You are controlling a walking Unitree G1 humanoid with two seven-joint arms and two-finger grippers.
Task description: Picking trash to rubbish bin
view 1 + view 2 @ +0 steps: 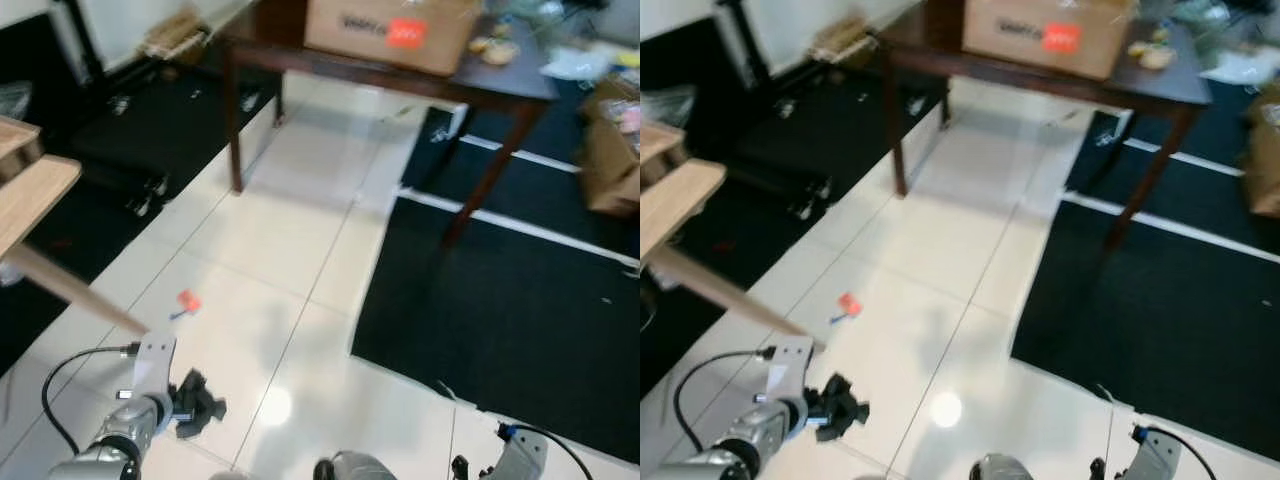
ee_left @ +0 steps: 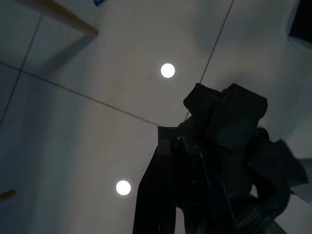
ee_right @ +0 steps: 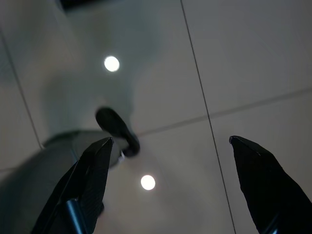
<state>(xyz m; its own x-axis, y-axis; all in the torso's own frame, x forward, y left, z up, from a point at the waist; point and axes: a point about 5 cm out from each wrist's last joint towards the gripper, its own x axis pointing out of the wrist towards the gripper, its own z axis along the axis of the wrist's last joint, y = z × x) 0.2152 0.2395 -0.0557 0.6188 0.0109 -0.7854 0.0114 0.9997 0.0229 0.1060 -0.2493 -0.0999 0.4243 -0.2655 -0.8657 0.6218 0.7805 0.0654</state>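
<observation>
Black crumpled trash (image 2: pixel 229 131) is pinched in the left gripper (image 1: pixel 192 402), held well above the white tile floor (image 1: pixel 300 260) at near left; looks like a wadded dark wrapper or bag w/ folded, angular flaps, matte. Another bit of trash, a small orange-red scrap (image 1: pixel 188 299) w/ a blue piece beside it, lies on the tiles a bit farther off, apart from the gripper. Right gripper (image 3: pixel 170 161) hangs low at near right over bare tile, fingers spread wide, nothing btwn them. Far side: dark wooden table (image 1: pixel 400 80) carrying a cardboard box (image 1: pixel 390 30) w/ an orange label; contents can't be made out. Black mat (image 1: pixel 520 300) at right, light wood furniture (image 1: pixel 30 190) at left edge.
</observation>
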